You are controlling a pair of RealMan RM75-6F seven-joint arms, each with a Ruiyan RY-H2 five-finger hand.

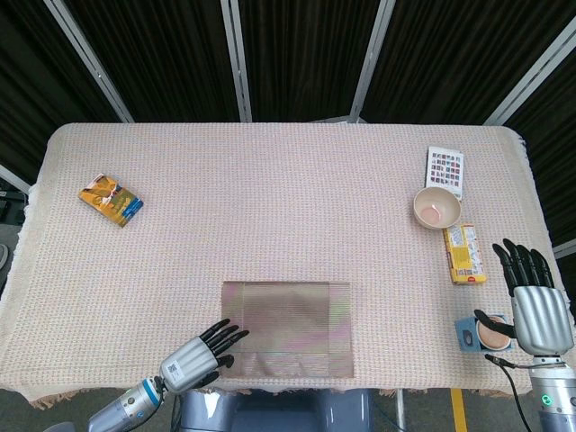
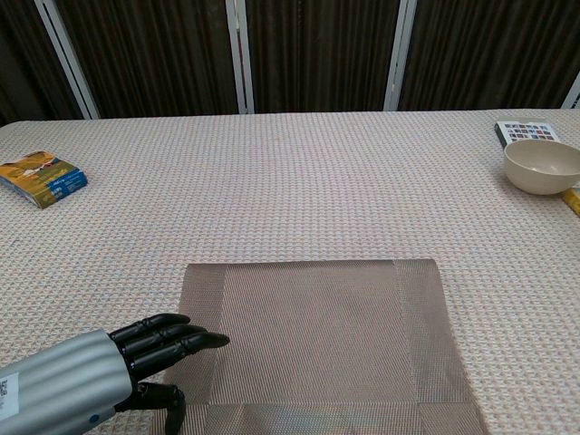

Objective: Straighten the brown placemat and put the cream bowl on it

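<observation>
Flat rectangular brown woven placemat [image 1: 287, 328] at the near edge of the cream knitted tablecloth [image 1: 270, 216], its sides roughly parallel to that edge. Left hand [image 1: 194, 360] at the placemat's near-left corner, fingers extended and slightly spread, fingertips [image 2: 210, 341] over the mat's left border; contact cannot be judged, and nothing is held. Round cream bowl [image 1: 436, 208] well apart from the placemat, far to its right and farther back, upright on the cloth. Right hand [image 1: 535, 304] right of the placemat, nearer than the bowl, fingers extended and apart, holding nothing.
</observation>
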